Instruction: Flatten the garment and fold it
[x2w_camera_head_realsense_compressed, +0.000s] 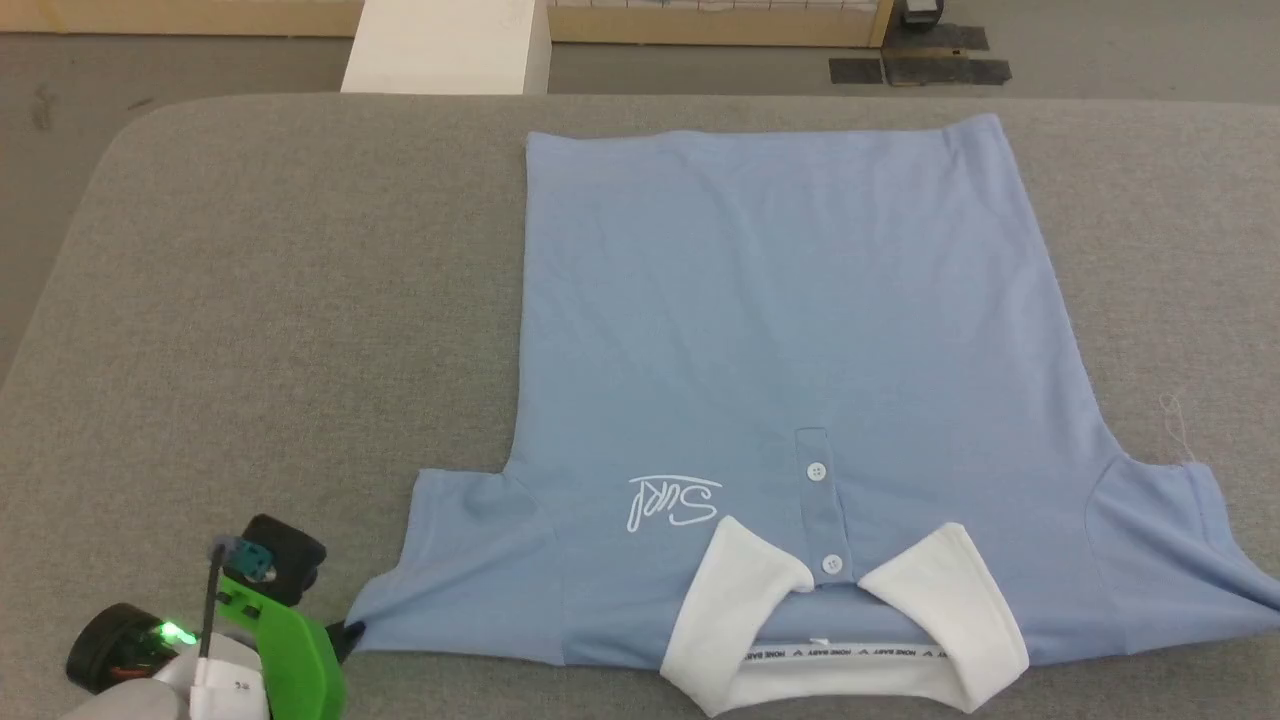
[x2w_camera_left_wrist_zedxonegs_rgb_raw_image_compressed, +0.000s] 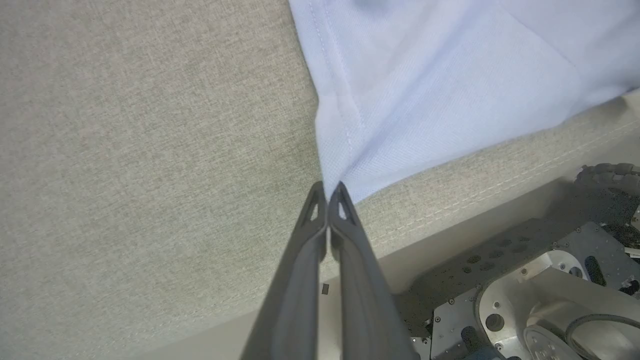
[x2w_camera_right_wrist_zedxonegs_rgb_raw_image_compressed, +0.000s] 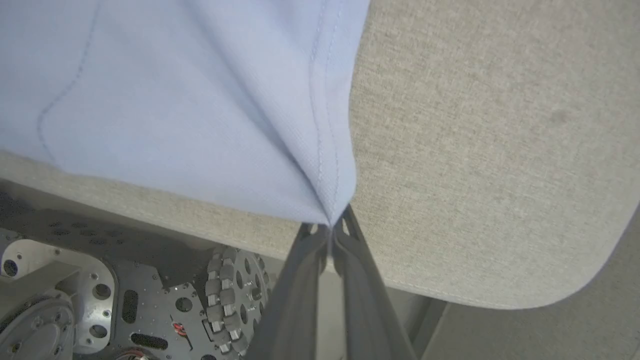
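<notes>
While the left claw (x2w_camera_left_wrist_zedxonegs_rgb_raw_image_compressed: 327, 192) and the right claw (x2w_camera_right_wrist_zedxonegs_rgb_raw_image_compressed: 331, 227) each pinch a sleeve tip, the polo shirt (x2w_camera_head_realsense_compressed: 780, 300) lies flat, face up, on the grey tabletop (x2w_camera_head_realsense_compressed: 280, 300).
Nearest: both claws clamped shut on cloth at the tabletop's near edge. Next the white collar (x2w_camera_head_realsense_compressed: 740, 590) and buttoned placket; hem farthest. Risk, by my judgement: each grip holds only a stitched corner, so an uneven pull could slip the knit free, or drag the smooth body askew and wrinkle it.

garment (x2w_camera_head_realsense_compressed: 780, 300) on table (x2w_camera_head_realsense_compressed: 250, 300), centre-right — collar (x2w_camera_head_realsense_compressed: 740, 600) nearest
</notes>
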